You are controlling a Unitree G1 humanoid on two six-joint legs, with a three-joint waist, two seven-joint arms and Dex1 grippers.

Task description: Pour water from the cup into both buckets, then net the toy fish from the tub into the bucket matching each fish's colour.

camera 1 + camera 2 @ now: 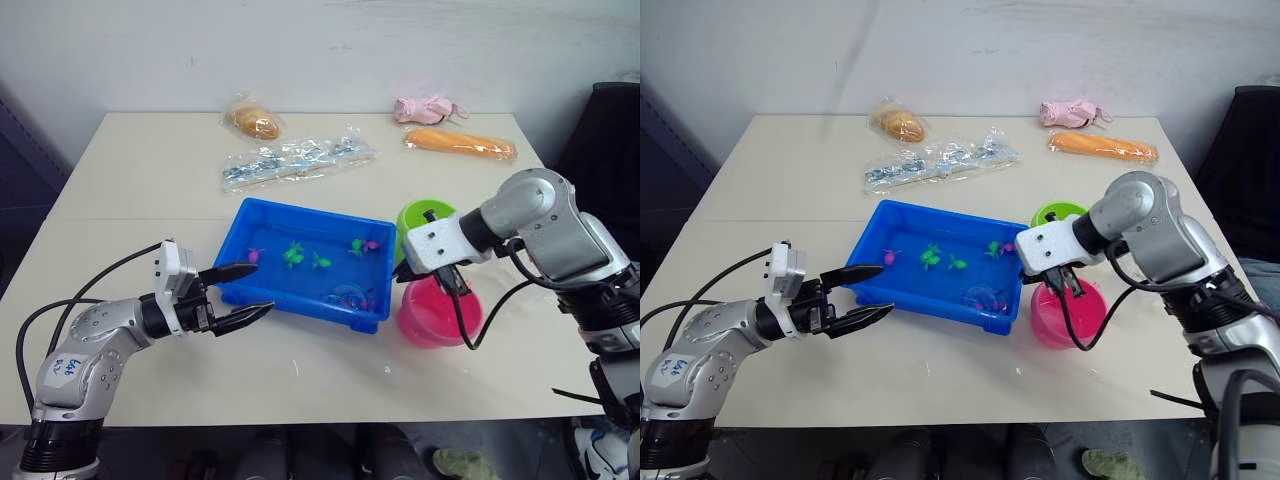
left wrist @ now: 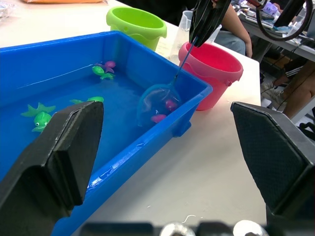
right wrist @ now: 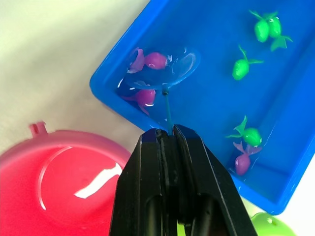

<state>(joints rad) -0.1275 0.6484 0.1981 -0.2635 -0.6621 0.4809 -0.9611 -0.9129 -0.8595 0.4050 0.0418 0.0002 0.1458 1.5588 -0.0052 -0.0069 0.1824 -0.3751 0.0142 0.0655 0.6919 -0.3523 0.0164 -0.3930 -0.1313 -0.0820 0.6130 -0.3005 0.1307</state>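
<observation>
Left gripper [image 1: 242, 292] hung wide open, empty, beside the tub [image 1: 262, 220]. Right gripper [image 3: 170, 135] was clamped on the net [image 2: 158, 101] handle, hoop dipped around, seemingly, two pink fish [image 3: 156, 60]. Handle thin, probably flexy; holding high suits. Pink bucket [image 1: 437, 314] close.

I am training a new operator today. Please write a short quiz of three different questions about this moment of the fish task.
1. True or false: the right tool is shut on the net's handle.
2. Which pink fish count is at the hoop, in the corner of the tub? A) none B) two C) four
3. Fill in: the left tool is ____ and holds nothing.

Key
1. True.
2. B; both lie at the corner nearest the pink bucket, not the green bucket.
3. open.
</observation>
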